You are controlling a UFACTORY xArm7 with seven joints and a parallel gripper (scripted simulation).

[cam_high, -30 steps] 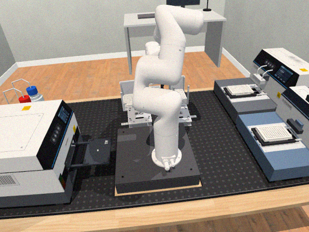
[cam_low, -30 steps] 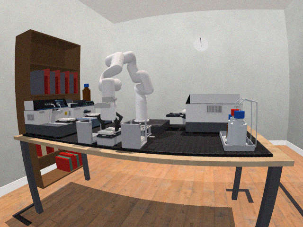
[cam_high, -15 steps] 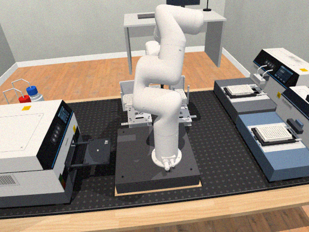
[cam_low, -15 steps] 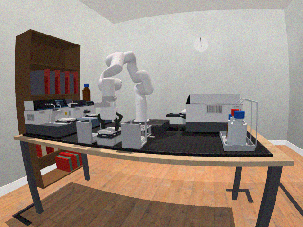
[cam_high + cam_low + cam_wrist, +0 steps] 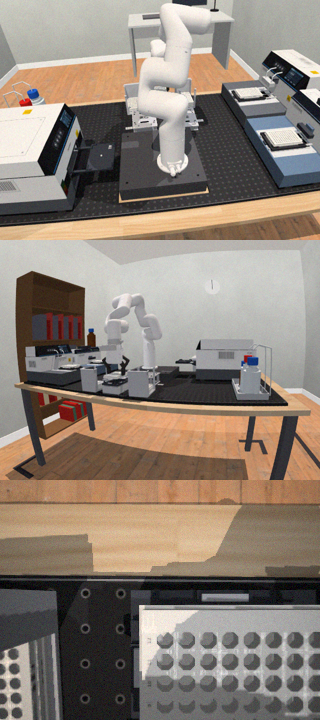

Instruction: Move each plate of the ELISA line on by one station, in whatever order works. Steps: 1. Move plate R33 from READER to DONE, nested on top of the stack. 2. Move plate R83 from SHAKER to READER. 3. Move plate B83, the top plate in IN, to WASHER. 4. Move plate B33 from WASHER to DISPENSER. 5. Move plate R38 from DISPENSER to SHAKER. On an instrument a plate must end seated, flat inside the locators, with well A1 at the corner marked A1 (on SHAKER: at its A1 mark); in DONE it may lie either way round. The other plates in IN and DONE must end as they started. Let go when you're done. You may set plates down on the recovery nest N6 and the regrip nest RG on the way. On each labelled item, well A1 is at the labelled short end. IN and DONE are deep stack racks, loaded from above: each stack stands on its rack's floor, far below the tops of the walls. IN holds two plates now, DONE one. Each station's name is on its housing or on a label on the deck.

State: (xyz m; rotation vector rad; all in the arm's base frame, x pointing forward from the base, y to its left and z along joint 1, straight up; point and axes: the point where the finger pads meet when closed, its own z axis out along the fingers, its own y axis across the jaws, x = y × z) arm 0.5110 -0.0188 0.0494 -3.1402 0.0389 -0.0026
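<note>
My gripper [image 5: 115, 372] hangs straight down between two white stack racks, its fingers shut on the long sides of a white well plate [image 5: 113, 375] that hangs just above the small SHAKER housing [image 5: 115, 387]. The wrist view shows that plate [image 5: 230, 662] from above, square to the camera. The label at its left short end is too blurred to read. In the top view the arm hides the gripper and this plate. The READER tray [image 5: 100, 155] stands out and is empty. One plate lies on the grey instrument [image 5: 248, 93] and one on the blue instrument [image 5: 283, 137].
The stack racks [image 5: 89, 378] [image 5: 139, 383] stand close on either side of the SHAKER. The wells of a plate show in the rack at the left edge of the wrist view [image 5: 12, 690]. Two metal nests [image 5: 144, 121] [image 5: 193, 120] lie behind the arm's base. A bottle rack [image 5: 250, 378] stands at the deck's far end.
</note>
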